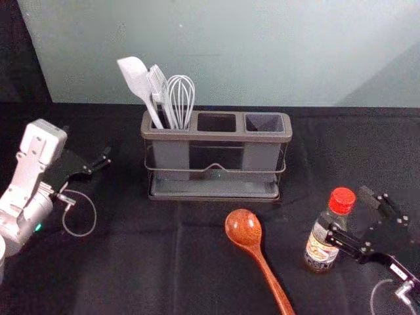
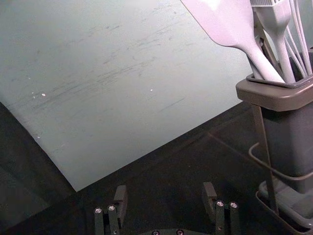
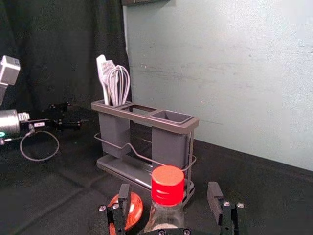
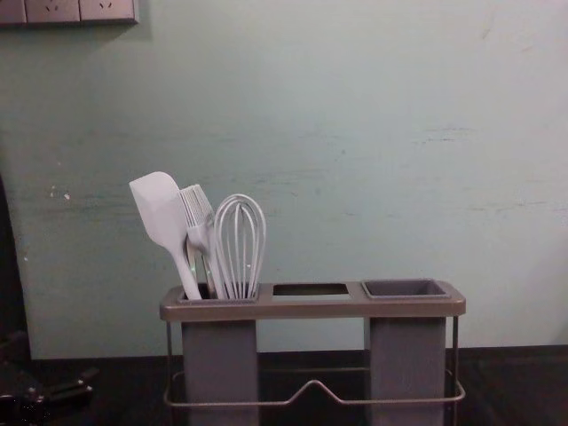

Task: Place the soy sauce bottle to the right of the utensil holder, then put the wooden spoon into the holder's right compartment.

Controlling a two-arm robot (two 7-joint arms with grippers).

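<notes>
right tool (image 1: 348, 212) open, bottle (image 1: 321, 248) between its 2 fingers; left tool (image 1: 88, 146) open, left of holder (image 1: 216, 137).

Utensil holder (image 1: 216, 136): grey, brown-rimmed, upright, three openings along its top. Wooden spoon (image 1: 245, 228): glossy, reddish-brown, lying on the desk (image 1: 131, 262), bowl toward the holder. Soy sauce bottle (image 1: 321, 251): red-capped, labelled, upright, right of the spoon.

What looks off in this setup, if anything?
Only the holder's middle slot: no cup, wall visible beneath it, while both outer slots have cups. May be by design. Otherwise nothing stands out: bottle upright between the right gripper's open fingers, spoon lying down, no visible spill.
</notes>
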